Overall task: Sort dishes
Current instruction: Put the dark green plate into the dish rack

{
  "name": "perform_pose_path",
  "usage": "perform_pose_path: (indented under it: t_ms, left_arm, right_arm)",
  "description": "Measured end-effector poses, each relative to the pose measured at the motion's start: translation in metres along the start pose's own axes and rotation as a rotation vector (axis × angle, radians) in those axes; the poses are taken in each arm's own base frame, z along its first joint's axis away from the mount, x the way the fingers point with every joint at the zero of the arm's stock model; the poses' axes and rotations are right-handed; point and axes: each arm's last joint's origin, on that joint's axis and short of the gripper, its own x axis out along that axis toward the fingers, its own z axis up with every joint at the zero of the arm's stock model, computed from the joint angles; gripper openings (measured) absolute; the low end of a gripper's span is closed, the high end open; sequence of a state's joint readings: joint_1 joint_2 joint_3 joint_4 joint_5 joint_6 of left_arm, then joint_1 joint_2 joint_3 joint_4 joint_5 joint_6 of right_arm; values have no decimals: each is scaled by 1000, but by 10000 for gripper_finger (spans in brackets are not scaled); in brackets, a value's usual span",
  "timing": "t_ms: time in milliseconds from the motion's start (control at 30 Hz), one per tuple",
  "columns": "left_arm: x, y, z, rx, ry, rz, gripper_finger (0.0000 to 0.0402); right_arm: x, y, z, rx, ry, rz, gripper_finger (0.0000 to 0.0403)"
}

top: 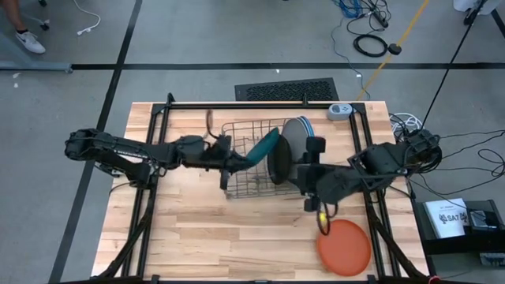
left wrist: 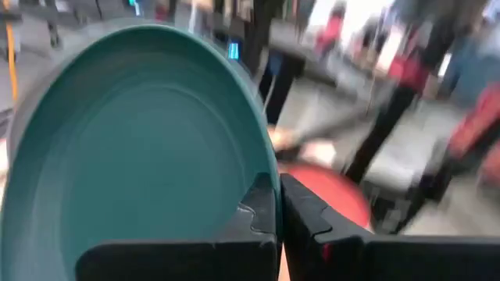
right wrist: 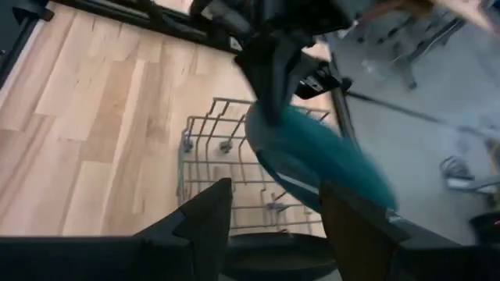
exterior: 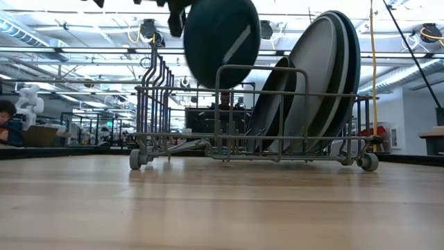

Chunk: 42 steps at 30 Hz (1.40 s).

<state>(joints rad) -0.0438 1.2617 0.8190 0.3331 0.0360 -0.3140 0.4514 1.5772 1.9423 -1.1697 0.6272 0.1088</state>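
My left gripper (top: 239,163) is shut on the dark teal plate (top: 264,148), which it holds above the wire dish rack (top: 237,136). The plate also shows in the low view (exterior: 220,42), clear of the rack's top wires. The black plate (top: 278,163) and the three large plates (top: 298,130) stand on edge in the rack's right part, leaning toward the table's right edge (exterior: 326,76). The orange plate (top: 344,246) lies flat on the table at the near right. My right gripper (right wrist: 273,222) is open, just right of the black plate, above the rack. My left gripper pinches the teal plate's rim (left wrist: 262,183) between its two fingers (left wrist: 306,220), one on each face. The fingers come level from the table's left side. The plate stands on edge, tilted, and is lifted clear above the rack.
A small white device (top: 339,110) sits at the table's far right corner. Black frame rails (top: 150,142) run along both table sides. Bare wood lies in front of the rack and at the near left (top: 197,237). A person (exterior: 7,121) shows in the room behind.
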Motion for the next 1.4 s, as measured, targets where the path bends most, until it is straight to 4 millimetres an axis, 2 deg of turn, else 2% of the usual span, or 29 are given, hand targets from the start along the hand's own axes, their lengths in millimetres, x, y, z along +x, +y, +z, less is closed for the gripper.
perform_pose_path:
  t_ms: [67,133,233,400,533,700,933,1233,1400]
  left_arm:
    - [0,2,9,-92,-81,-18,1]
    - [0,5,8,-201,-125,-36,1]
    - [5,13,-5,-342,-151,11,1]
    - [9,24,-28,-561,-249,87,1]
    - [12,30,-37,-675,-334,93,1]
    - [21,35,-51,-821,-335,155,1]
    - [29,35,-58,-921,-405,232,1]
    - [28,32,-48,-936,-516,226,0]
    - [29,26,-55,-953,-521,301,0]
  right_arm:
    - [-5,0,0,-18,-15,-36,182]
    - [-8,1,-1,-35,-28,-82,181]
    - [-13,7,-1,-50,-47,-133,180]
    - [-8,25,-10,-92,-53,-201,180]
    - [-1,40,-20,-110,-54,-277,180]
    - [3,50,-30,-134,-70,-404,180]
    - [0,49,-31,-126,-85,-433,180]
    - [0,48,-32,-134,-77,-429,180]
    - [0,48,-34,-136,-63,-433,180]
